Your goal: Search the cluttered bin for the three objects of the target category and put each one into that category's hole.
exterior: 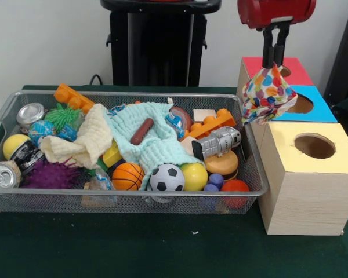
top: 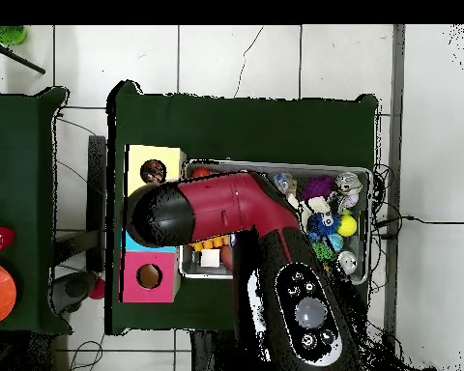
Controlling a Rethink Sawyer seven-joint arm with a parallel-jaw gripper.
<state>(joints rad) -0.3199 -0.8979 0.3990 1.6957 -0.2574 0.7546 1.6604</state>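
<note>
The Sawyer arm (top: 238, 208) has a smooth, glossy crimson shell that ends in a rounded black cap (top: 160, 214) lying between the yellow-topped box (top: 170, 157) and the red-topped one. Back from that cap, the shell meets a broad black link carrying a black oval panel with a pale rim, a large round grey knob and several small dark buttons around it. In the front view the wrist is a rounded red housing (exterior: 276, 11) with a grey underside, from which two slim black fingers (exterior: 268, 49) descend. Behind stands the black pedestal (exterior: 156, 43).
</note>
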